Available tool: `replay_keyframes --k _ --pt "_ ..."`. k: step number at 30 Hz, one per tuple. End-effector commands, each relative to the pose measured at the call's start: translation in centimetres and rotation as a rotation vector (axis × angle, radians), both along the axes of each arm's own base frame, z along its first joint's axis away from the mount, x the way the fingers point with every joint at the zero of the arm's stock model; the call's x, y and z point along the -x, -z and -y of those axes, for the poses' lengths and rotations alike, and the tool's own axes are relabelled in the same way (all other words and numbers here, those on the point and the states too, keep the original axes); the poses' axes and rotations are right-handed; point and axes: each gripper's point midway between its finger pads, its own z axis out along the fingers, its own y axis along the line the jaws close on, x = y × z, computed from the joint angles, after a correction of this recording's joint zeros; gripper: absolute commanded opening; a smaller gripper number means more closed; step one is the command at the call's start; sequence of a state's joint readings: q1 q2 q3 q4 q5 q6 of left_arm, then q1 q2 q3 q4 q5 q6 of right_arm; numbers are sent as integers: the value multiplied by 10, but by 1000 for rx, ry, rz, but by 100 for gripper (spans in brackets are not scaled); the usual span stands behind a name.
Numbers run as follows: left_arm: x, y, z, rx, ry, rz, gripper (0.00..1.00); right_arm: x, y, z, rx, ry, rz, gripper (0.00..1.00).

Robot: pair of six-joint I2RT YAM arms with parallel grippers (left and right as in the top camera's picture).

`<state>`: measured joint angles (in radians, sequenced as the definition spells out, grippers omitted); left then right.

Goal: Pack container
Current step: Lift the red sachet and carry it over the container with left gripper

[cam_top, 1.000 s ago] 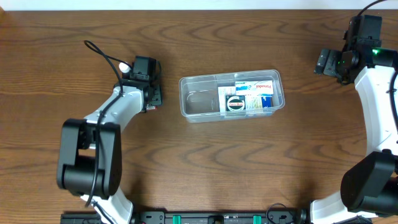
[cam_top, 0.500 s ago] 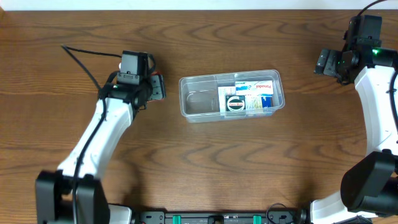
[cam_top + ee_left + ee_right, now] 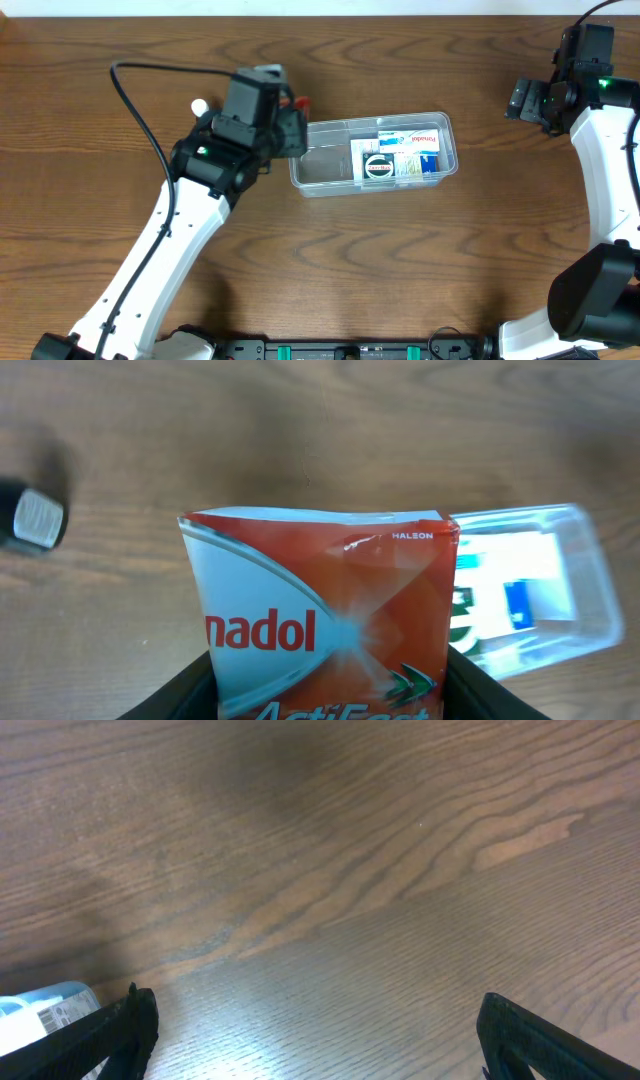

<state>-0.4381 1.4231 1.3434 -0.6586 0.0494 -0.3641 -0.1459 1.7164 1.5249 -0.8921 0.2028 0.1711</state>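
Beside the container (image 3: pixel 322 172) — boxes (image 3: pixel 400 156) inside — left hand (image 3: pixel 292 126) holds a red box (image 3: pixel 325 610).

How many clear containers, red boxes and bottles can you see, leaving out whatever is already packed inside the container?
Clear container: 1
Red box: 1
Bottle: 1
Total: 3
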Motion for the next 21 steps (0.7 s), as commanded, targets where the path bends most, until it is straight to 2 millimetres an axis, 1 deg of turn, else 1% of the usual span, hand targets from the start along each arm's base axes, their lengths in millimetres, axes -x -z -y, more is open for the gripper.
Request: replay_keyframes --k 1,3,5,9,11,15,19,21 --pt "-6 -16 13 -18 -36 41 56 -1 -10 3 17 -2 20 99" --pt "-5 -17 26 -13 -36 42 56 -1 -10 3 17 -2 20 99" --pt "-5 -10 38 -12 -32 30 56 -1 -10 3 17 -2 20 99" --pt "-7 20 62 -38 -10 -24 56 -1 -10 3 18 -2 20 99" --pt "-10 35 69 -59 -3 -43 56 -1 -10 3 17 -2 20 99" --pt "-15 63 76 -89 0 -88 56 -1 -10 3 17 -2 20 99" --pt "-18 87 77 -124 -3 -130 56 -1 -10 3 17 -2 20 99" --pt "-20 95 74 -146 -23 -140 56 -1 -10 3 17 -2 20 99"
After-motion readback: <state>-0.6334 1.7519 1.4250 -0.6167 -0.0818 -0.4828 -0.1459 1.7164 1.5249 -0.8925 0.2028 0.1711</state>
